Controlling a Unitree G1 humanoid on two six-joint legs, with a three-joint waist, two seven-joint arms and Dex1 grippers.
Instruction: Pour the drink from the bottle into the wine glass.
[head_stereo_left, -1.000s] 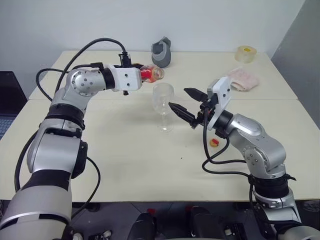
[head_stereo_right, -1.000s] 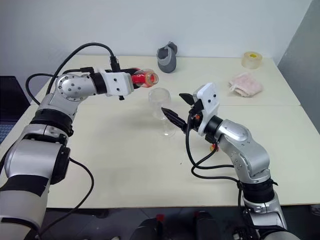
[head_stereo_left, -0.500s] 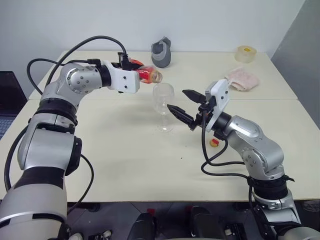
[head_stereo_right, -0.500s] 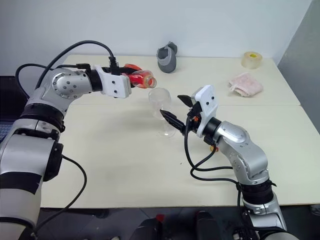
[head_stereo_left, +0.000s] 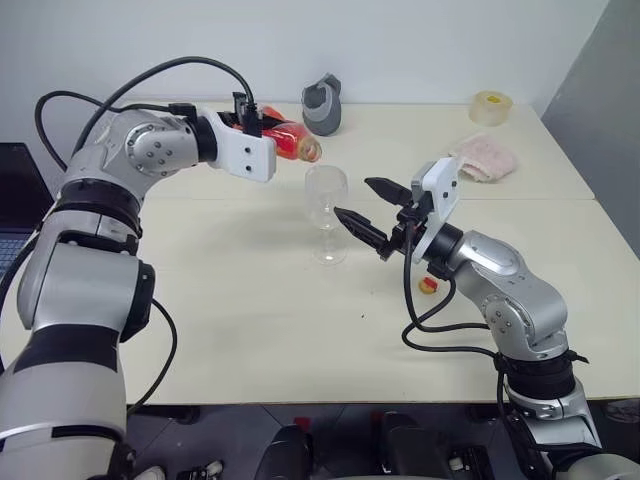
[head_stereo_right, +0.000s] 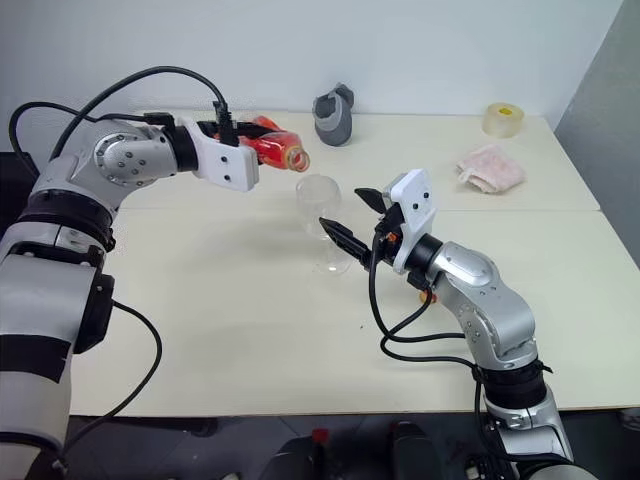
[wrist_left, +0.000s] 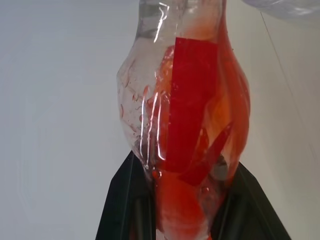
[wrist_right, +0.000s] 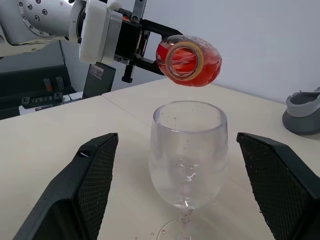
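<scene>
Head views: left gripper (head_stereo_left: 268, 140) clamped on the bottle (head_stereo_left: 292, 145), held above the table (head_stereo_left: 250, 300). Long axis near level, open mouth aimed toward the robot's right and dipped slightly, just up and left of the wine glass (head_stereo_left: 326, 212) rim. Glass upright on its foot near the table's middle. Right gripper (head_stereo_left: 375, 213) just beside the glass bowl on its right side, fingers spread wide, nothing between them. Small yellow cap (head_stereo_left: 428, 285) lying on the table under the right forearm. Further back — a grey object (head_stereo_left: 324, 104), a roll of tape (head_stereo_left: 491, 107) and a pink cloth (head_stereo_left: 485, 158).

Left wrist view: bottle (wrist_left: 190, 105) running straight away from the camera, narrower middle pinched between the two black fingers (wrist_left: 122, 200), red label facing up, drink (wrist_left: 227, 125) pooled along one side of the body.

Right wrist view: bottle mouth (wrist_right: 185, 59) seen end-on, an open ring pointing at the camera — above and behind the glass (wrist_right: 188, 152) rim. Glass standing between the spread fingers (wrist_right: 90, 185), touched by neither; droplets on its inside wall, no visible pool of liquid.
</scene>
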